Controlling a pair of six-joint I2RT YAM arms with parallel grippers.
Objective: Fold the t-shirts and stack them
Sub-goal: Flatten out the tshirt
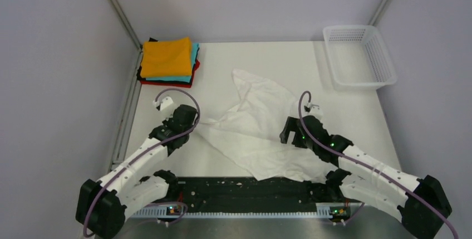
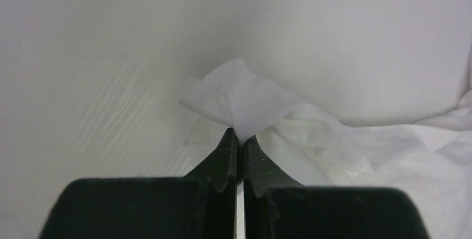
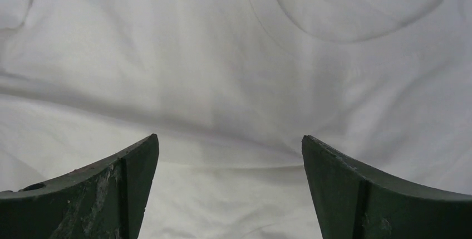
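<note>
Presently, items listed from the near edge of the table (image 1: pixel 267 55) to its far edge:

Item 1, left gripper (image 2: pixel 237 133): near-left part of the table. Jaws pressed together on a bunched corner of the white t-shirt (image 1: pixel 261 130), with the fabric puffing out just beyond the tips.

Item 2, right gripper (image 3: pixel 229 141): near-right part of the table, over the shirt's right side. Jaws spread wide with nothing between them and smooth cloth lying below. Whether the tips touch the cloth cannot be told.

Item 3, white t-shirt: middle of the table, reaching from close to the near edge toward the centre. Unfolded and wrinkled, splayed in an uneven shape with one point running toward the far edge. Status: one corner pinched, no fold made.

Item 4, stack of folded t-shirts (image 1: pixel 167 69): far-left corner. Orange square (image 1: pixel 167 55) on top, teal beneath it, red and black edges showing at the bottom. Status: folded and stacked, judged complete.

Item 5, mesh basket (image 1: pixel 362 84): far-right corner, upright, well apart from the shirt and from both grippers.

Progress, as a judgement: four shirts done, one left. Remaining: lay the white shirt flat, fold it down to a square of like size, and set it on the orange square in the far-left corner
</note>
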